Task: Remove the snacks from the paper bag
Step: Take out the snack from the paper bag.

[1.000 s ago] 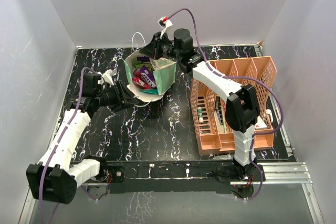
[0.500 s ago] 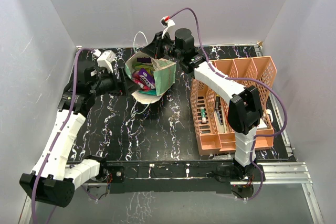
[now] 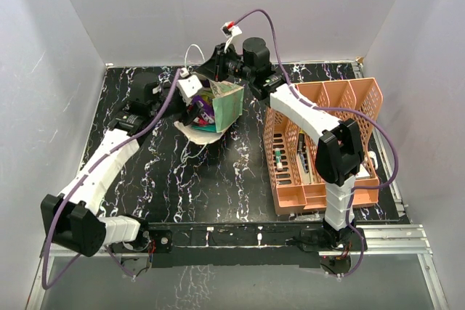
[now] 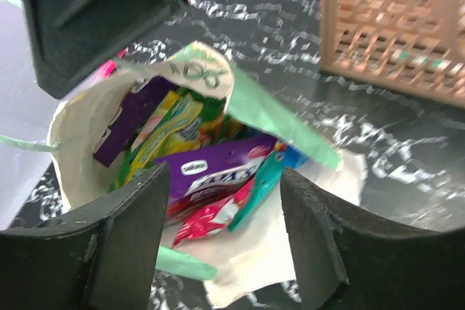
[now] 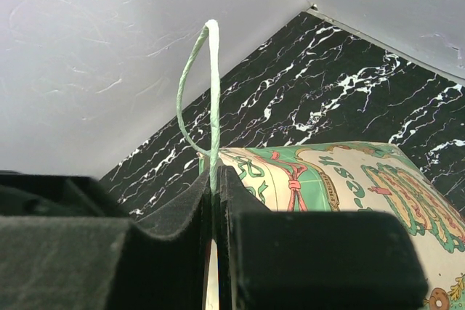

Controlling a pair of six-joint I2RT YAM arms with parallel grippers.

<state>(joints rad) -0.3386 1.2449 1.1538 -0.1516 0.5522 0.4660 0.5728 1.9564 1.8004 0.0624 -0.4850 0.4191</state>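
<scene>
The paper bag (image 3: 227, 104) lies tipped at the back of the table, its mouth facing left. My right gripper (image 3: 216, 63) is shut on the bag's cord handle (image 5: 211, 99) at the bag's far rim; the bag's printed side (image 5: 349, 179) shows beside it. My left gripper (image 3: 190, 99) is open at the bag's mouth. In the left wrist view the gripper (image 4: 225, 241) frames the snacks: a purple Fox's packet (image 4: 211, 176), a yellow-green packet (image 4: 171, 125), a teal packet (image 4: 260, 183) and a small red packet (image 4: 200, 219), all inside the bag (image 4: 73, 143).
A peach slotted plastic organiser (image 3: 323, 143) with small items stands on the right side of the black marbled table (image 3: 218, 179). It also shows in the left wrist view (image 4: 396, 19). White walls enclose the back and sides.
My left arm has swung right and forward, bringing its open gripper from the bag's left side up to the bag's mouth. The right gripper has kept its hold on the handle.
</scene>
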